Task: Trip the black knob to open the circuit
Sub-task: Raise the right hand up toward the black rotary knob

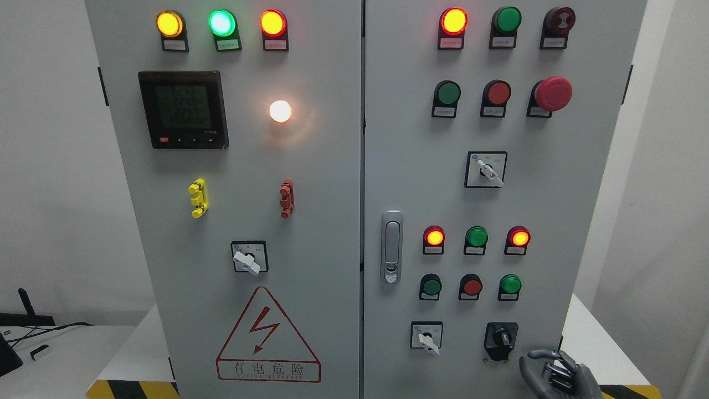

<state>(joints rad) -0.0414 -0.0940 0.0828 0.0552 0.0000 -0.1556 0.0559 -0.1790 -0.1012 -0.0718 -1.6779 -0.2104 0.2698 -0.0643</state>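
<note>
Right robot hand (556, 372), metallic grey, beside squarish black knob (501, 338).

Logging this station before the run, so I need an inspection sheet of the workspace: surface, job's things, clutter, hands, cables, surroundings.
Surface: grey cabinet front, two doors, closed; white table beneath.
Job's things: black knob at lower right of the right door, untouched.
Clutter: small black object on the side table at left.
Hands: right hand just below-right of the knob, fingers loosely curled, holding nothing; left hand not in view.
Cables: black cables on the side table at left.
Surroundings: white walls; yellow-black hazard stripe along the table's edge.
</note>
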